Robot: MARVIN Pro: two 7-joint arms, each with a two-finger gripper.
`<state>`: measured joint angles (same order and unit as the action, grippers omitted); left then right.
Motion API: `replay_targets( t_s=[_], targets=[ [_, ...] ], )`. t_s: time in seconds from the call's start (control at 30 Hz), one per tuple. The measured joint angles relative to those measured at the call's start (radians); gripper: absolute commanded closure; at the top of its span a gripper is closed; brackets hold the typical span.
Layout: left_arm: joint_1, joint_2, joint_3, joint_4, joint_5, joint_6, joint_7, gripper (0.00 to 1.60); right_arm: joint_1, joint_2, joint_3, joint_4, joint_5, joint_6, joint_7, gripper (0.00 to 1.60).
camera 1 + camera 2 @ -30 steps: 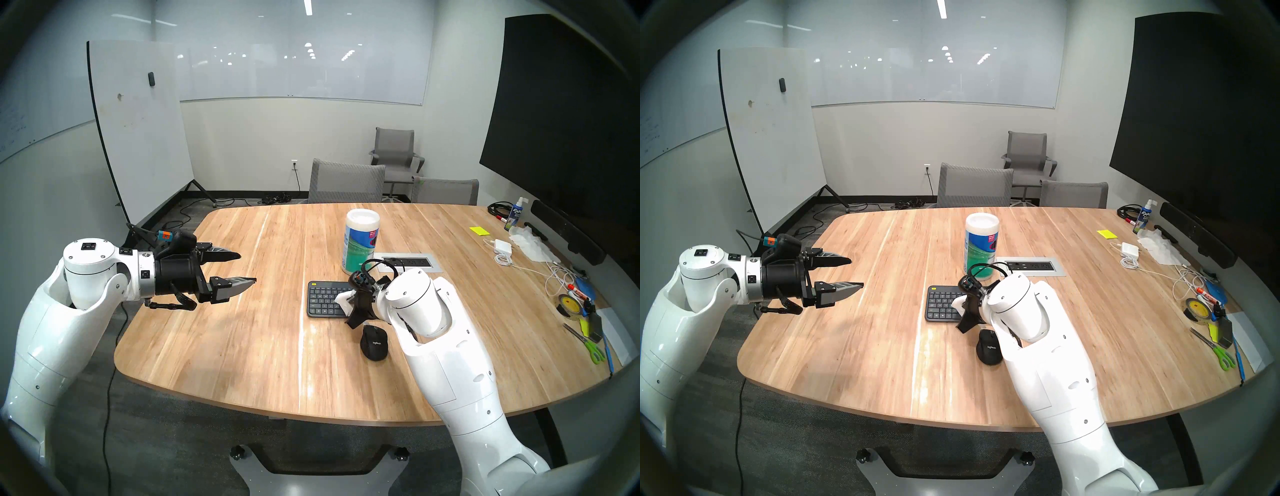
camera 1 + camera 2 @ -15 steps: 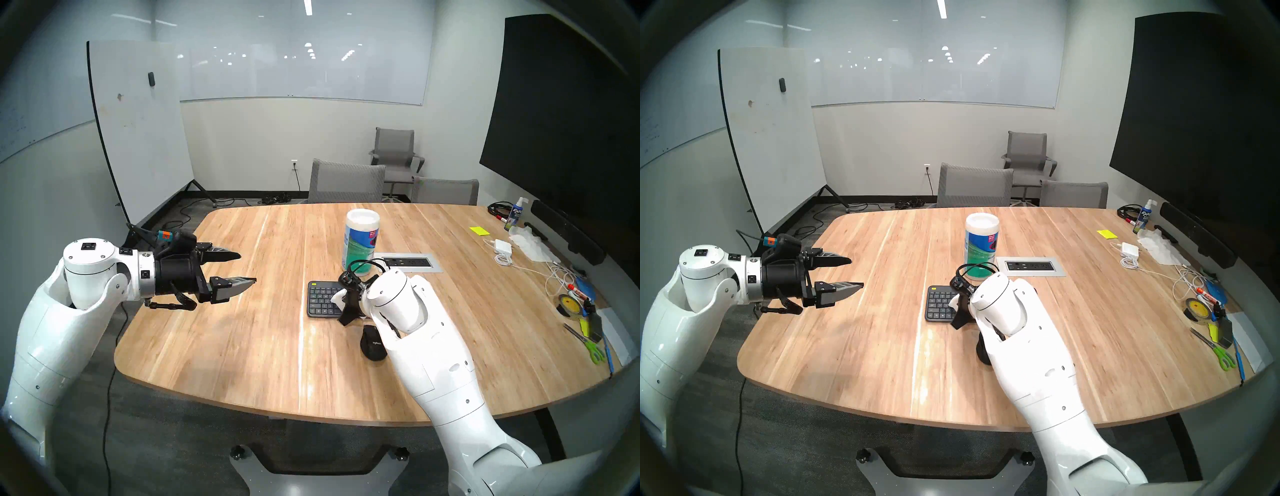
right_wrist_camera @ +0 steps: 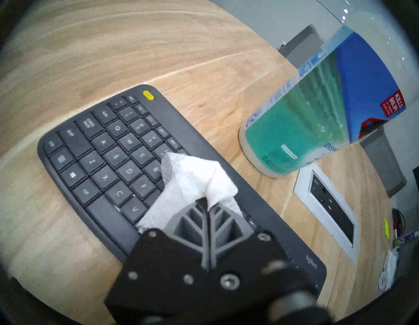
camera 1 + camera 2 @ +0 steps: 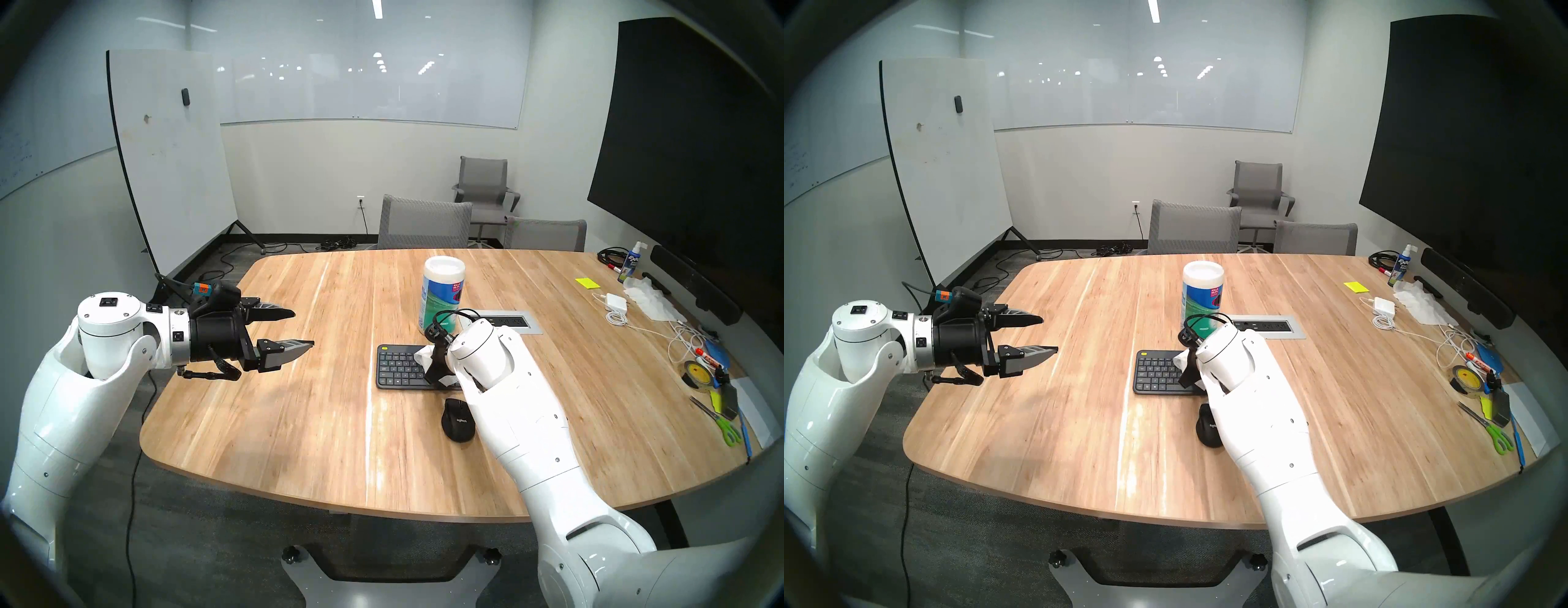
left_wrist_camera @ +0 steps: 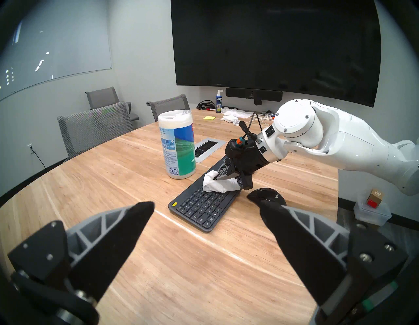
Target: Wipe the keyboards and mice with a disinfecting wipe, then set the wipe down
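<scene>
Right claw (image 5: 223,176), pinching the wipe (image 5: 214,185), rests it on the keyboard (image 5: 204,202); mouse (image 5: 266,196) beside the keyboard awaits wiping. Left claw (image 4: 292,335) spread, idle.

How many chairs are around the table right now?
3: two grey chairs pushed in at the table's far edge, a third chair behind them by the wall. Others may be hidden.

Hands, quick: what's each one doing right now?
Left hand: open, empty, above the table.
Right hand: shut on the wipe, over the keyboard.
</scene>
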<state>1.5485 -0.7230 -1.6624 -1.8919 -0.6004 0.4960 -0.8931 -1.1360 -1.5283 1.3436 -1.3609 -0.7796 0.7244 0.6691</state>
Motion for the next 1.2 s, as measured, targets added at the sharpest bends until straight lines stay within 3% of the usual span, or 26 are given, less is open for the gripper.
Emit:
replay_targets(
  t_s=[0.3, 0.53, 0.73, 1.2],
  targets=[
    [0.000, 0.000, 0.000, 0.000, 0.000, 0.000, 0.000, 0.00, 0.054, 0.000, 0.050, 0.084, 0.019, -0.039, -0.023, 1.60],
    [0.000, 0.000, 0.000, 0.000, 0.000, 0.000, 0.000, 0.00, 0.062, 0.012, 0.060, 0.085, 0.025, -0.059, -0.015, 1.60],
    [0.000, 0.000, 0.000, 0.000, 0.000, 0.000, 0.000, 0.00, 0.049, 0.023, 0.049, 0.060, 0.025, -0.066, 0.004, 1.60],
    [0.000, 0.000, 0.000, 0.000, 0.000, 0.000, 0.000, 0.00, -0.078, 0.051, -0.022, -0.117, 0.009, -0.073, 0.076, 1.60]
  ],
)
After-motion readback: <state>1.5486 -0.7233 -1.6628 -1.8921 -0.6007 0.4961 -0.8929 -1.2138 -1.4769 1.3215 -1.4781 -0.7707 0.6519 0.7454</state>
